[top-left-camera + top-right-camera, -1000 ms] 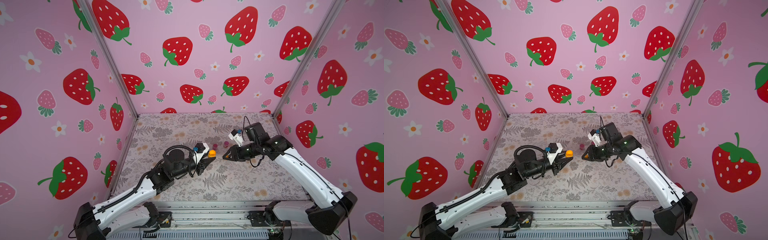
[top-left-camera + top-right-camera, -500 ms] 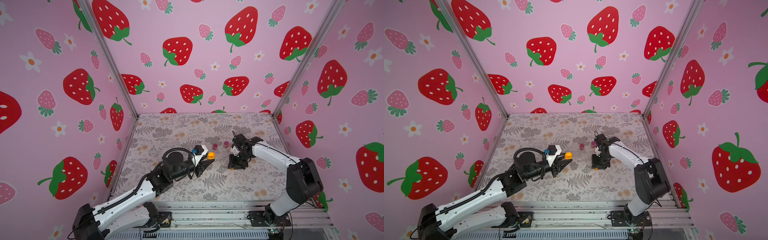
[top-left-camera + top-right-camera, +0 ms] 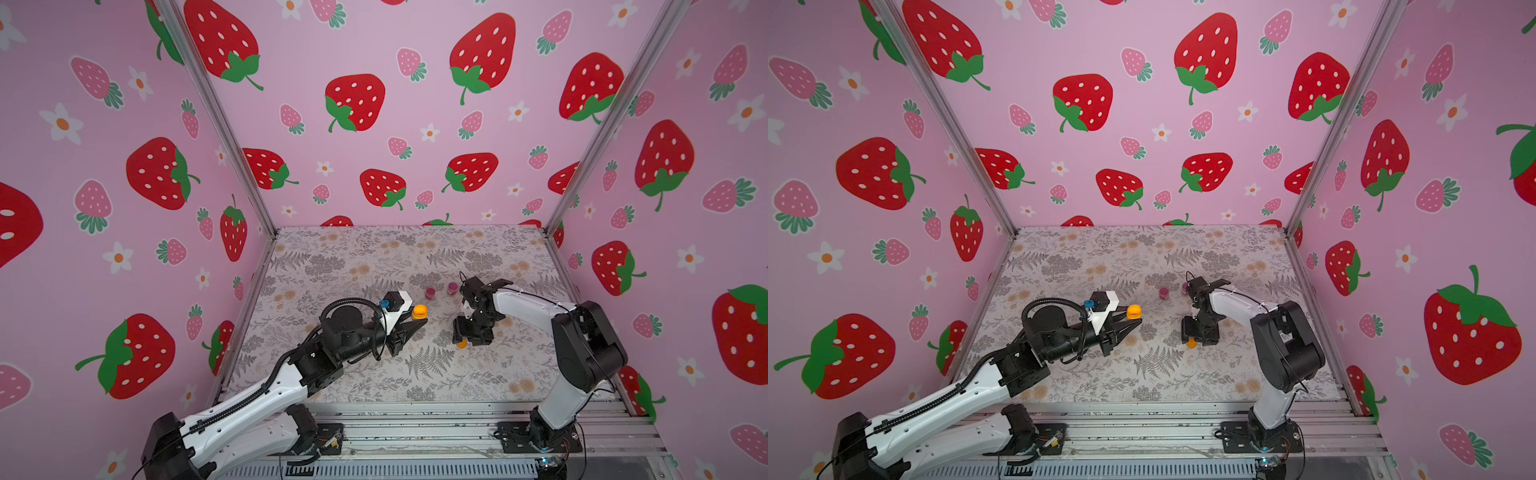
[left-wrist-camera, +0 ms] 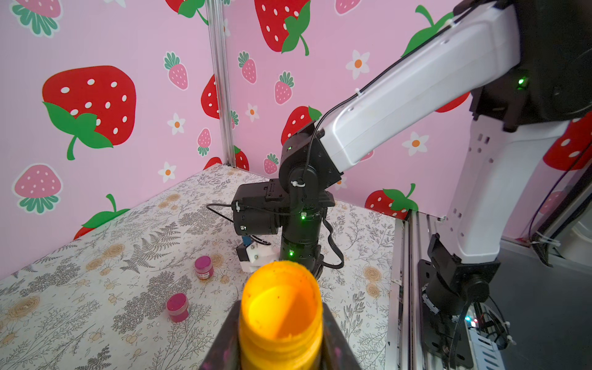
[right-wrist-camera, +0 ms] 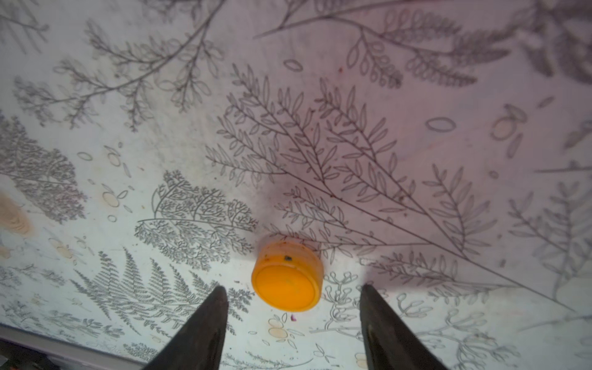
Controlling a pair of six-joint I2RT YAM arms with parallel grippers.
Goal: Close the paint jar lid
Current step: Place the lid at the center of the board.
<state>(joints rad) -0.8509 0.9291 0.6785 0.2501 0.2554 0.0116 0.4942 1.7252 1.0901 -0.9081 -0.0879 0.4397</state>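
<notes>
My left gripper (image 3: 417, 323) is shut on the orange paint jar (image 3: 419, 311), holding it off the table. In the left wrist view the jar (image 4: 282, 314) fills the space between the dark fingers (image 4: 224, 339) and its mouth is uncovered. The orange lid (image 3: 461, 343) lies flat on the floral table to the right of the jar. My right gripper (image 3: 471, 332) points straight down over the lid. In the right wrist view its jaws are open, and the lid (image 5: 286, 282) sits on the table partly between the two fingertips (image 5: 219, 293), touching neither.
Two small magenta jars (image 3: 430, 293) (image 3: 452, 287) stand closed behind the orange jar, near my right wrist. Pink strawberry walls close in the table on three sides. A metal rail (image 3: 415, 419) runs along the front edge.
My right arm has swung from beside the jar down to the table, and its jaws have opened over the lid. The left arm with the jar has hardly moved.
</notes>
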